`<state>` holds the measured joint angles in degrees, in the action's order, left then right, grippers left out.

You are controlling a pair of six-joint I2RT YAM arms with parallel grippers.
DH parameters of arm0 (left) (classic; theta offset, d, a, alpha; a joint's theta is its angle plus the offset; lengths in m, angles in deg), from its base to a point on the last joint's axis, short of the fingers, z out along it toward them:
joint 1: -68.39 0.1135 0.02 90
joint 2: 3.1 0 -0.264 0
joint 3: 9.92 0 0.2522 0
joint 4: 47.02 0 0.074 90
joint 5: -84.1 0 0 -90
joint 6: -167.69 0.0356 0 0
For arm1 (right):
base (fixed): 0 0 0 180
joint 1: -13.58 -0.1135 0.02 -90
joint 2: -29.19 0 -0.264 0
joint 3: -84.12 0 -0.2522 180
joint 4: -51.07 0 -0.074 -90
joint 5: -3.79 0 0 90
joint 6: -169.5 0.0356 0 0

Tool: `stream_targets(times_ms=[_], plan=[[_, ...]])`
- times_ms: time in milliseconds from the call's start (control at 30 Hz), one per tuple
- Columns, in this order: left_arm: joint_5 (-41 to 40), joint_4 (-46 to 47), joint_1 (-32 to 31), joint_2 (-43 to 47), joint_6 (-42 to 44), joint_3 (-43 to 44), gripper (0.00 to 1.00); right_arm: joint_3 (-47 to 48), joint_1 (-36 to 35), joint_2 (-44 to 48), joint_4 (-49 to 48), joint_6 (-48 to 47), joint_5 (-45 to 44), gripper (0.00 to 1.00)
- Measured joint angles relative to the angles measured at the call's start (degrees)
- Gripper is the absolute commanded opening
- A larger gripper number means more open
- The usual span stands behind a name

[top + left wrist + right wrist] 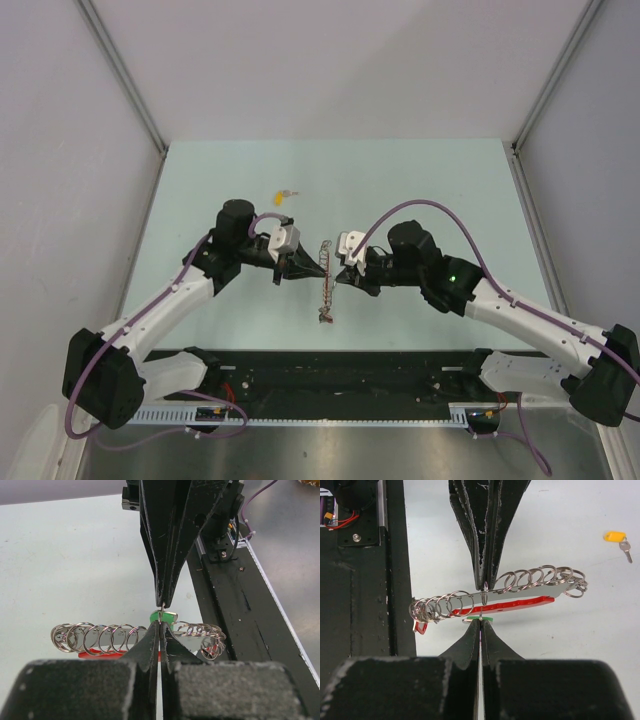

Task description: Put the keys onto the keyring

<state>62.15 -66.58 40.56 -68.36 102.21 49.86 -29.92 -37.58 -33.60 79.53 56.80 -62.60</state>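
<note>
Although the green key is seen at the keyring, between the closed left end effector and closed right end effector, the yellow key is left unthreaded.

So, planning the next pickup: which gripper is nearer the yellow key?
Left. The left gripper is below the yellow key in the top view; right gripper farther, beyond the keyring.
</note>
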Motion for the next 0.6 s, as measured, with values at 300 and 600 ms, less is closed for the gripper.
stream_targets(times_ms=[300,600], plan=[[0.0,-0.3,0.0,0.0,0.0,0.3,0.00,0.0,0.0,0.0,-1.5,0.2,0.8,0.00],[-0.1,-0.4,0.0,0.0,0.0,0.3,0.00,0.0,0.0,-0.2,-1.5,0.2,0.3,0.00]])
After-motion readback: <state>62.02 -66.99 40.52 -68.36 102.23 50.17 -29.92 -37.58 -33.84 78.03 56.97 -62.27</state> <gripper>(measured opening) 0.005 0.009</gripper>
